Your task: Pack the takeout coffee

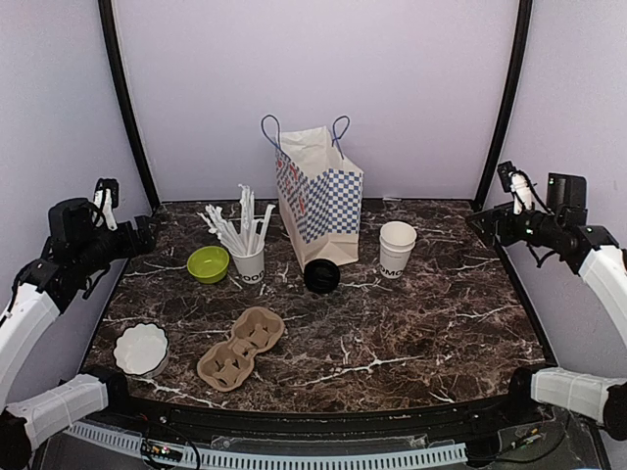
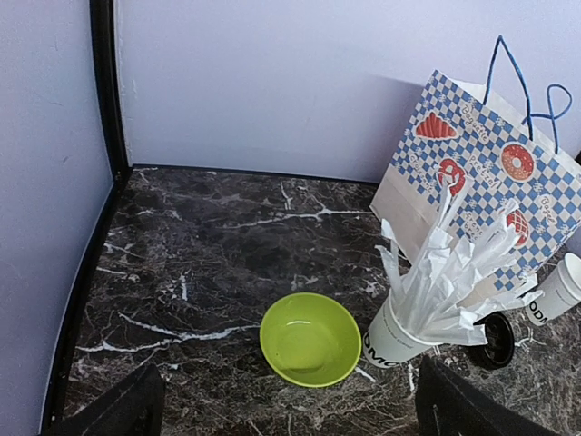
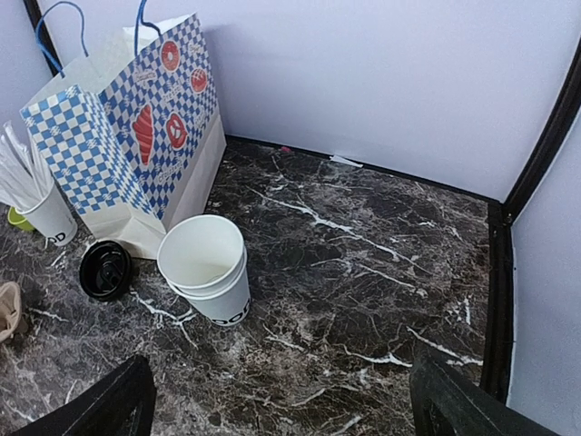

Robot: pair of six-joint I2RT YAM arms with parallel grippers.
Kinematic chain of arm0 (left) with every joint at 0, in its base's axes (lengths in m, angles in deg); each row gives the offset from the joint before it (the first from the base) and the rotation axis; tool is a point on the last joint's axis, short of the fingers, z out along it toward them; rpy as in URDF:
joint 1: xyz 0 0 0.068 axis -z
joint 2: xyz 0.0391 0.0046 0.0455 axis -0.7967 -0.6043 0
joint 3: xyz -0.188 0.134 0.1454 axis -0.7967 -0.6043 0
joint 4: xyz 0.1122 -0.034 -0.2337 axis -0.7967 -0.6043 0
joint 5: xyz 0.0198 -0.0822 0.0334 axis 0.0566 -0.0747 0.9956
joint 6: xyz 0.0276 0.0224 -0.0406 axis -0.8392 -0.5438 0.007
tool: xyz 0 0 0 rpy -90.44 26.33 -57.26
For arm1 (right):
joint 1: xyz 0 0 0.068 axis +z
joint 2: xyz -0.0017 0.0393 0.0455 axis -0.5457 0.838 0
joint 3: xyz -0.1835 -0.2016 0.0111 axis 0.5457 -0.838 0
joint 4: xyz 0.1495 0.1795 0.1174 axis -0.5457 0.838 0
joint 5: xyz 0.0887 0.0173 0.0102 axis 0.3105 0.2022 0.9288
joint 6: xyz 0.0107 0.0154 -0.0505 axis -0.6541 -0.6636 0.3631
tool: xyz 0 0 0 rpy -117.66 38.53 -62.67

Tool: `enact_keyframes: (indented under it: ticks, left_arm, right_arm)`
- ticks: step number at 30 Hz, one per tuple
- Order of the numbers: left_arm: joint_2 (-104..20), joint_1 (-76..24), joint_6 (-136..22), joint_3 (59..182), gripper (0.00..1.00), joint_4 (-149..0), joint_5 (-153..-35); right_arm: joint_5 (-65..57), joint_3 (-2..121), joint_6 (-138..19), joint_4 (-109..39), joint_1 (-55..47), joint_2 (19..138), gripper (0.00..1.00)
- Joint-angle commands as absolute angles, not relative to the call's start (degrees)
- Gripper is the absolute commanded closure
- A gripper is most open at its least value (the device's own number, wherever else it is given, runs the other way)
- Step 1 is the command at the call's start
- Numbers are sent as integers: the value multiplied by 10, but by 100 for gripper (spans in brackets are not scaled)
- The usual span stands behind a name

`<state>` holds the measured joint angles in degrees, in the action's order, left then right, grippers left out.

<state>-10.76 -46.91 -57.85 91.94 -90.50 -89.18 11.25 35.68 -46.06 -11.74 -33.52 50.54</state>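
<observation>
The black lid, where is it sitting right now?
In the top view the black lid lies on the table near centre, just in front of the checked paper bag, between the straw cup and the white cups.

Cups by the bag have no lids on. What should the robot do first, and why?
Probably reach the open right gripper down to the white cups: two look stacked together, lidless, nearest that arm, with the black lid lying beside them. They likely need separating first.
</observation>
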Motion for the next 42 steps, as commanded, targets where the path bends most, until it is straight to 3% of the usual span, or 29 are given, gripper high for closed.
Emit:
enact_keyframes:
  ticks: [1,2,7,10,13,20,28,39,42]
  left_arm:
    - [-80,-469,-553,877,2,-825,-843]
    - [-96,-469,-554,877,4,-818,-849]
    - [-158,-447,-614,917,39,-807,-978]
    - [-176,-400,-650,926,47,-792,-1060]
    - [-176,-317,-707,934,48,-791,-1088]
    - [-199,-220,-723,960,48,-778,-1174]
    - [-289,-119,-741,978,43,-742,-1153]
    - [-348,-70,-736,979,42,-695,-1141]
    - [-353,-69,-736,977,41,-694,-1141]
  right_arm:
    - [187,359,-368,-104,-339,519,2]
    - [199,365,-349,-97,-339,532,3]
    - [245,433,-257,-11,-334,620,13]
    - [254,479,-193,40,-300,663,21]
    - [240,522,-158,68,-274,693,33]
    - [135,627,-161,101,-194,794,39]
    - [65,717,-179,131,-131,936,52]
    - [39,782,-166,167,-100,1027,54]
    - [38,787,-162,180,-93,1043,59]
